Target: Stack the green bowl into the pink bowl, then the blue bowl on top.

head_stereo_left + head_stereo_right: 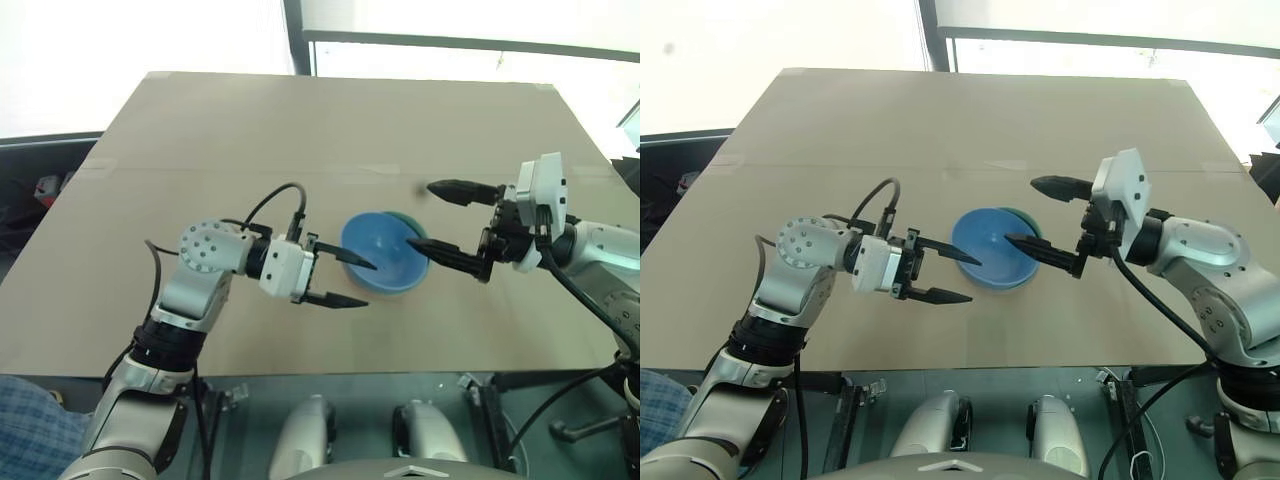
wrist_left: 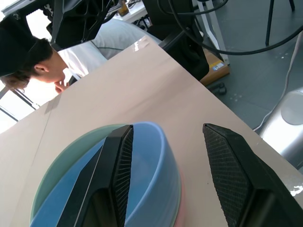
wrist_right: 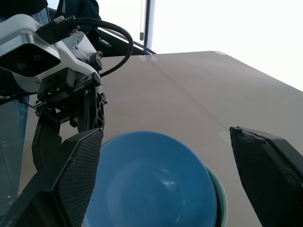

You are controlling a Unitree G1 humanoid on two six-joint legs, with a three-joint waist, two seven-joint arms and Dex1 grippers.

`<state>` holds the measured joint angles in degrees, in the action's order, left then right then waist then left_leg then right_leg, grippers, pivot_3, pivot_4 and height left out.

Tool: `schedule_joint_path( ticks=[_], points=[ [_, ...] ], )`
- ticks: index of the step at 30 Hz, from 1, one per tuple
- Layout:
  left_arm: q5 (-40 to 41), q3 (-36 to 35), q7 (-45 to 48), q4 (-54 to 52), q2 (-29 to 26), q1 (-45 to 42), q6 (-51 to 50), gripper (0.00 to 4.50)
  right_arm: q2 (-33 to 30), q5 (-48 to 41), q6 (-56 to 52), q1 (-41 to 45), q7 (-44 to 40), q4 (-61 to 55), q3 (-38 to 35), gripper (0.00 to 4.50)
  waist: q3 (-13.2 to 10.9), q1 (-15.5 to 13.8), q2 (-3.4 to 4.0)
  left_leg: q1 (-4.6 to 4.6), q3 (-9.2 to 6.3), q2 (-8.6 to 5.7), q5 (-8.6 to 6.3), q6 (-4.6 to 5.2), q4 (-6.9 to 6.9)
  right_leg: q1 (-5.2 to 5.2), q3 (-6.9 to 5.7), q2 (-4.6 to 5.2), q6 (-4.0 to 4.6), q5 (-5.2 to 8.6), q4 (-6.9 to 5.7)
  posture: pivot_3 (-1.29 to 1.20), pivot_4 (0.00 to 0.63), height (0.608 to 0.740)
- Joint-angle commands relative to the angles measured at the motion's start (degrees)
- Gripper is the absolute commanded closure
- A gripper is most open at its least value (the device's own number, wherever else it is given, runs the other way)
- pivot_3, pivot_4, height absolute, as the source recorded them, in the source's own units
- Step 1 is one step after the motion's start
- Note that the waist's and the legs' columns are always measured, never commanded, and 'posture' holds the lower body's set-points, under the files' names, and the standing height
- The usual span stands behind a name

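You are looking down on a wide tan table (image 1: pixel 250 150), and the stacked bowls are sitting near its middle, toward your edge. Your right gripper (image 1: pixel 440 218) is reaching in from the right with its fingers spread wide; the lower finger (image 1: pixel 1040 250) is hanging over the bowls' right rim, the upper one is standing clear beyond them, and nothing is clamped between them. Your left gripper (image 1: pixel 345 280) is coming in from the left with its fingers partly apart, straddling the near left rim: one finger (image 2: pixel 116 170) is lying inside the top bowl, the other (image 2: pixel 232 175) outside over bare table. Whether either finger is touching the rim you cannot tell. The blue bowl (image 1: pixel 380 255) is sitting on top, nested in the green bowl (image 3: pixel 218 196), whose rim is peeking out behind it. A sliver of the pink bowl (image 2: pixel 178 218) is showing underneath in the left wrist view.
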<state>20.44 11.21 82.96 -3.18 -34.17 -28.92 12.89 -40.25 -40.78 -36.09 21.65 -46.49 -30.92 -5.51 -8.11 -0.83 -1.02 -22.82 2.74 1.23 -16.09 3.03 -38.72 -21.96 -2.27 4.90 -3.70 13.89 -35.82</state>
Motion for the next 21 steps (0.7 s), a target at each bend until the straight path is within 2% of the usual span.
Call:
schedule_joint_path(
  ticks=[1,7,14,21],
  points=[
    [2.8,-3.5,-3.8,-1.1,-0.6,1.4,-4.0,2.03,-0.6,-0.8,0.7,-0.4,0.2,-2.0,-1.7,0.0,0.0,0.0,0.0,0.0,0.0,0.0,0.0,0.0,0.0,0.0,0.0,0.0,0.0,0.0,0.0,0.0,0.15,0.74],
    [11.5,-12.8,-13.6,-6.1,-3.8,11.1,-20.4,2.03,-2.3,0.7,2.4,-5.9,-1.8,-1.0,-3.2,0.0,0.0,0.2,0.0,0.01,-0.03,0.08,0.0,0.0,0.06,0.0,-0.01,0.0,0.0,0.0,-0.01,0.0,0.15,0.74],
    [15.4,-23.5,-24.4,-8.4,-9.2,21.0,-35.8,2.03,-5.2,3.8,7.5,-14.1,-6.1,5.2,-7.3,0.0,0.0,-0.1,-0.01,0.1,-0.07,0.04,-0.02,0.02,0.01,0.11,-0.03,0.08,0.0,0.0,0.04,0.0,0.15,0.74],
    [13.2,-26.6,-27.6,-11.2,-8.8,28.1,-34.9,2.03,-6.8,4.5,11.6,-19.1,-11.7,11.8,-11.2,0.0,0.0,-0.1,0.01,0.18,-0.03,0.05,-0.01,-0.01,0.04,0.13,0.0,0.08,0.01,0.01,0.03,0.0,0.15,0.74]
  ],
)
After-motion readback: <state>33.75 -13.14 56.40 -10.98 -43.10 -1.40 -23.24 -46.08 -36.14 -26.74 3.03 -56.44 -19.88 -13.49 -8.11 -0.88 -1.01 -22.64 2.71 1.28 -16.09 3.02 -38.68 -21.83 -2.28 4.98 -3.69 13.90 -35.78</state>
